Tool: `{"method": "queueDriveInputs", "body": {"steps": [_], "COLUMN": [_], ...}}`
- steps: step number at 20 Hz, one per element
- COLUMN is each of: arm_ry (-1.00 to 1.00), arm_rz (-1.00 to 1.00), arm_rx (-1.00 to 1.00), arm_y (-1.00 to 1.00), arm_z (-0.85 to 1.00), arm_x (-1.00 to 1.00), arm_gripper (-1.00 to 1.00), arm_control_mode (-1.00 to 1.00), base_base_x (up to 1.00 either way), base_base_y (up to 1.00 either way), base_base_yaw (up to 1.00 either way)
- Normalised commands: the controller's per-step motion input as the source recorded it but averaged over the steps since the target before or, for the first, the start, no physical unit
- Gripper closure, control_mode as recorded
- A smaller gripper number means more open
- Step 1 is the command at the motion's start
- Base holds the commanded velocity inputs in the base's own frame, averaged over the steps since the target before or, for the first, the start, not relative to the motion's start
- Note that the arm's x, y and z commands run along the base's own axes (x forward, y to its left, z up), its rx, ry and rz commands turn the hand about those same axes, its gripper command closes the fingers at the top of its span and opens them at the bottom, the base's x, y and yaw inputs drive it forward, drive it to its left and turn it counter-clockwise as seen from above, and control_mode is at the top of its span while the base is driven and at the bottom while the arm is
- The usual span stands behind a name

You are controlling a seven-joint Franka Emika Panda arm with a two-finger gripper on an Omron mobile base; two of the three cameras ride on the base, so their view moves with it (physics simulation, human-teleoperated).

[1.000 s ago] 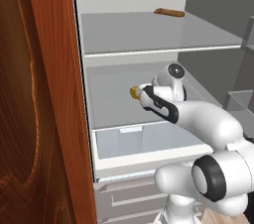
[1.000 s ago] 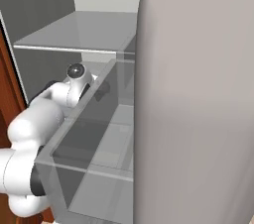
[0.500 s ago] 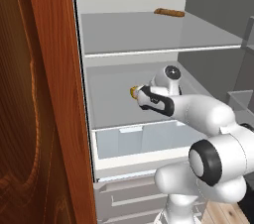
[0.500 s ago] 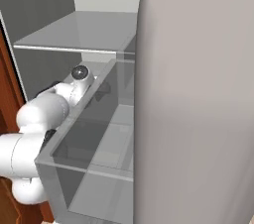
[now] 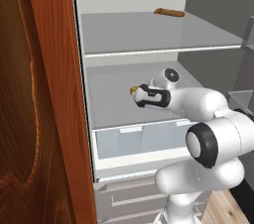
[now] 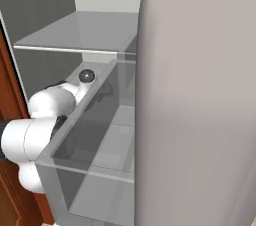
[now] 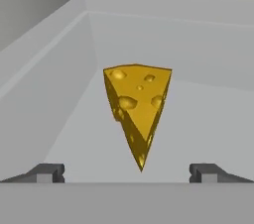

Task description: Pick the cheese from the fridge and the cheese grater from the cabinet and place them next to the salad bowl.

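Observation:
The cheese [image 7: 137, 105], a yellow-orange wedge with holes, lies on a grey shelf of the fridge [image 5: 124, 44], its thin point toward the hand camera. My gripper [image 7: 127, 171] is open, its two dark fingertips low in the hand view, one on each side of the wedge's point and just short of it. In the left base view the white arm reaches into the middle shelf, and a sliver of the cheese [image 5: 133, 89] shows just past the hand. The right base view has the arm seen through a translucent door bin [image 6: 95, 135].
A brown elongated bread-like item [image 5: 168, 12] lies on the upper shelf. A wood-grain panel [image 5: 44, 119] stands close on the left of the fridge opening. Pale drawers [image 5: 139, 139] sit under the middle shelf. The grey fridge door [image 6: 200, 110] fills the right of the right base view.
The arm has reached further into the middle shelf, and the hand has moved closer to the cheese. The gripper has stayed open.

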Motion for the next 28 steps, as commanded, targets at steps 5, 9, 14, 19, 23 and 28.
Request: {"method": "queueDriveInputs", "body": {"steps": [5,9,14,19,23,28], "arm_ry": [0.01,0.01,0.0,0.02,0.05,0.01], "arm_rz": [0.02,0.0,0.0,0.0,0.0,0.0], "arm_rx": [0.0,0.0,0.0,0.0,-0.01,-0.03], "arm_y": [0.0,0.0,0.0,0.0,0.08,0.31], "arm_z": [-0.05,-0.08,-0.12,-0.16,-0.3,-0.49], "arm_x": [0.25,0.36,0.39,0.29,0.21,0.13], "arm_gripper": [-1.0,-1.0,-1.0,-1.0,1.0,1.0], "arm_control_mode": [-1.0,-1.0,-1.0,-1.0,-1.0,-1.0], "base_base_x": [0.0,0.0,0.0,0.0,0.0,0.0], "base_base_y": [0.0,0.0,0.0,0.0,0.0,0.0], "base_base_yaw": [0.0,0.0,0.0,0.0,0.0,0.0]}}
